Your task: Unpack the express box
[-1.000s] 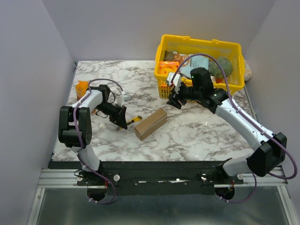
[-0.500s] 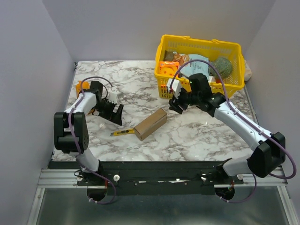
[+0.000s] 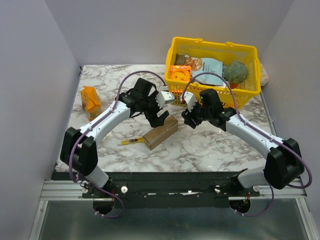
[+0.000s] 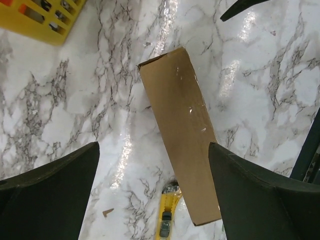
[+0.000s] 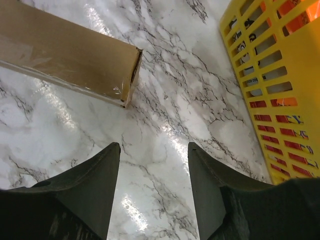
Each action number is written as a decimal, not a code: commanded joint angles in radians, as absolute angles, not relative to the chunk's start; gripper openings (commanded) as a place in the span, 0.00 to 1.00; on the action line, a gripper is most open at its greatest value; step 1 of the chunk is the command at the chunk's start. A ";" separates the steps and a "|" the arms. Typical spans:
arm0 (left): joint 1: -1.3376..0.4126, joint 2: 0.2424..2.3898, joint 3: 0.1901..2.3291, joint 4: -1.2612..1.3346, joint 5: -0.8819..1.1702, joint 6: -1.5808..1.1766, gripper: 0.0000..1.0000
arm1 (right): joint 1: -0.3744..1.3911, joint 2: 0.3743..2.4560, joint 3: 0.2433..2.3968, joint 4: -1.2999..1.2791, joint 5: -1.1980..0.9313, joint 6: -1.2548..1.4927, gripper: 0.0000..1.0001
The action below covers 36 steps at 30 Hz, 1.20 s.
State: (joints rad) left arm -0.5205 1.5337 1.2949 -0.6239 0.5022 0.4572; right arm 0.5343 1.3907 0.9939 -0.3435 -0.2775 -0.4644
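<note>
My left claw (image 3: 161, 114) hangs wide open and empty over the express box (image 3: 161, 132), jaws straddling its width. The box lies diagonally on the table, far end near my right claw (image 3: 189, 116), which is also open and empty. Half a second ago my left claw was by the orange packet (image 3: 90, 97).

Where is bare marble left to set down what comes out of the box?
Free: the near-right marble between the express box, the right arm and the front edge; also the far-left corner behind the orange packet. Crowded: the centre, where the open left gripper and right gripper hover by the box beside the knife.
</note>
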 commanded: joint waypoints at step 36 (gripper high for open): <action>-0.609 1.773 1.399 -0.730 0.502 0.282 0.74 | 0.522 1.341 0.953 -0.301 -0.319 -0.316 0.64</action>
